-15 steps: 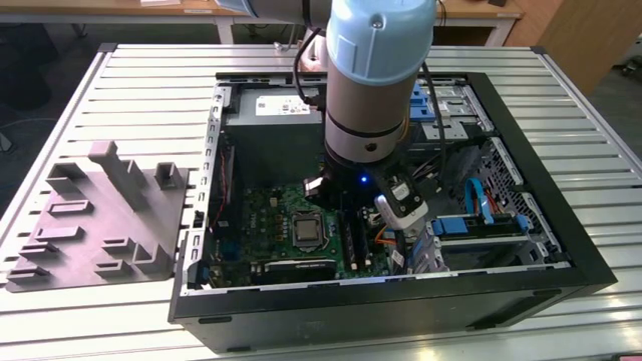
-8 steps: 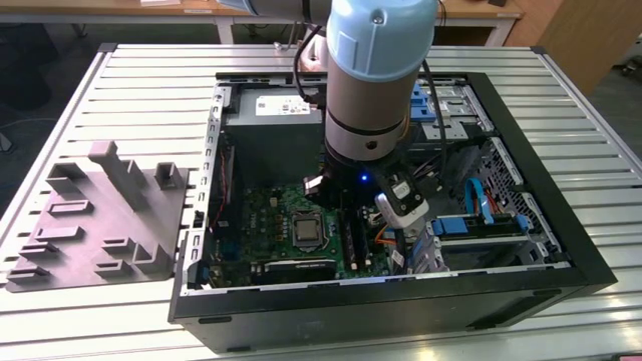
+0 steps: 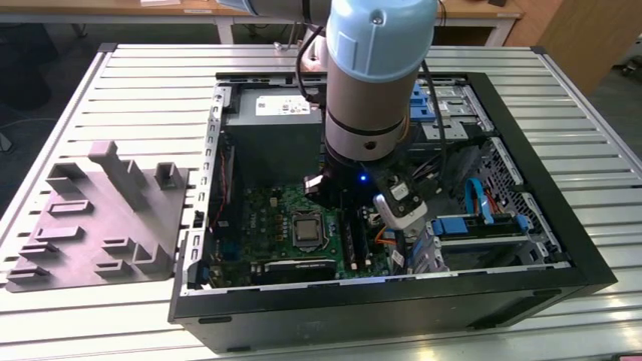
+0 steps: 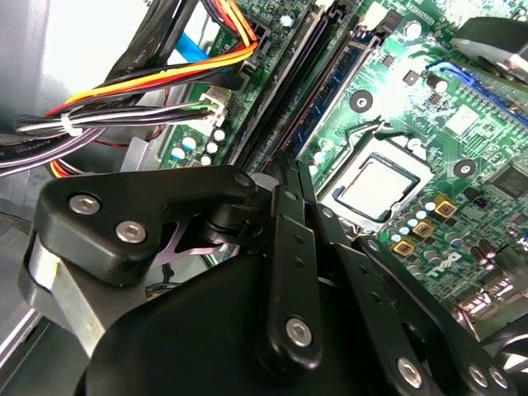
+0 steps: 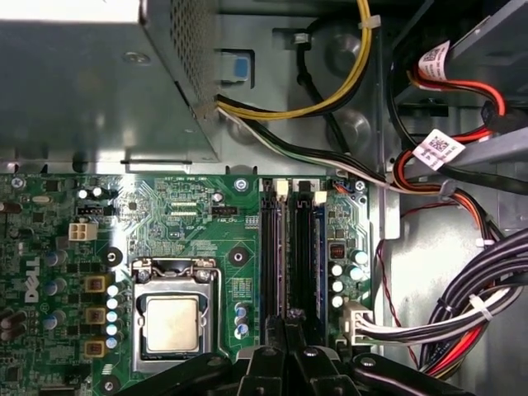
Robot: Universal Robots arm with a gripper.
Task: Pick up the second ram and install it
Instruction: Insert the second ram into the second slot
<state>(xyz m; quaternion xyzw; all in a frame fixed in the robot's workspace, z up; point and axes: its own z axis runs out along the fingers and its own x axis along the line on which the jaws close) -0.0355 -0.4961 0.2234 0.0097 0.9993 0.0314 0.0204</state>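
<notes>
The gripper (image 4: 294, 172) looks clamped on the second ram (image 4: 332, 92), which stands in a slot at the motherboard's (image 4: 396, 91) edge nearest the cables (image 4: 124, 107); light, stiff, thin and fragile, it is best pinched mid-length across its flat faces.

A pale worktop (image 3: 150, 83) of long metal slats carried everything. A black computer case (image 3: 401, 304) lay on its side on it, open face up, covering the middle and reaching almost to the edge nearest the exterior view's camera, while its other end stopped short of the far edge. Toward the edge on the exterior view's left, a flat grey holder (image 3: 101, 226) with several upright blocks and small pockets rested on the slats, just beside the case's wall. Slats showed between the case and the edge on the exterior view's right.
</notes>
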